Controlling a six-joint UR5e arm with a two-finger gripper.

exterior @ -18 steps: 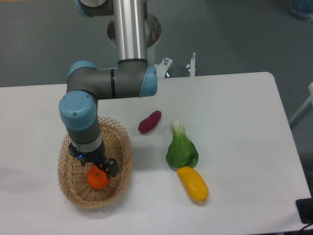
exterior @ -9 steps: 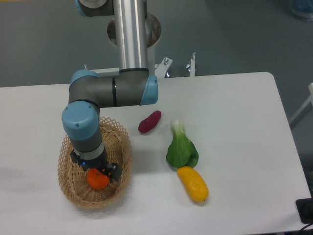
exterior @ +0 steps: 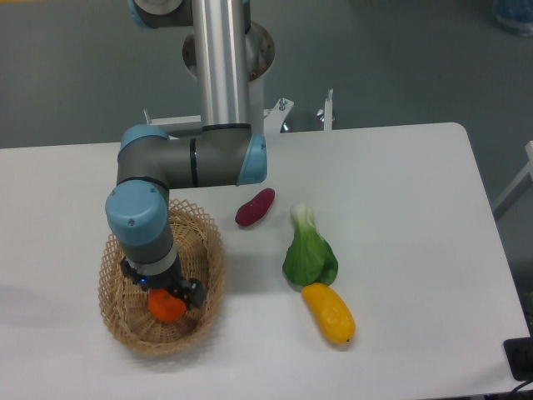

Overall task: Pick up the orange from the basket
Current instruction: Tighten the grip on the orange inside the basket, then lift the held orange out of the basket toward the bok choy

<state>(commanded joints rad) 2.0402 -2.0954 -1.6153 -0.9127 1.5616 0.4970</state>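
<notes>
wicker basket (exterior: 208, 250) holds the orange (exterior: 166, 307), pinched by the gripper (exterior: 168, 297).

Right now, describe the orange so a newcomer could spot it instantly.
Find the wicker basket at the table's front left, under the arm. The orange sits inside it, directly beneath the end effector. It is the only round, bright-orange item; the yellow fruit outside is oblong.

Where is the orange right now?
The orange sits inside the basket at the table's front-left, directly beneath the pincer, well left of the yellow fruit.
</notes>
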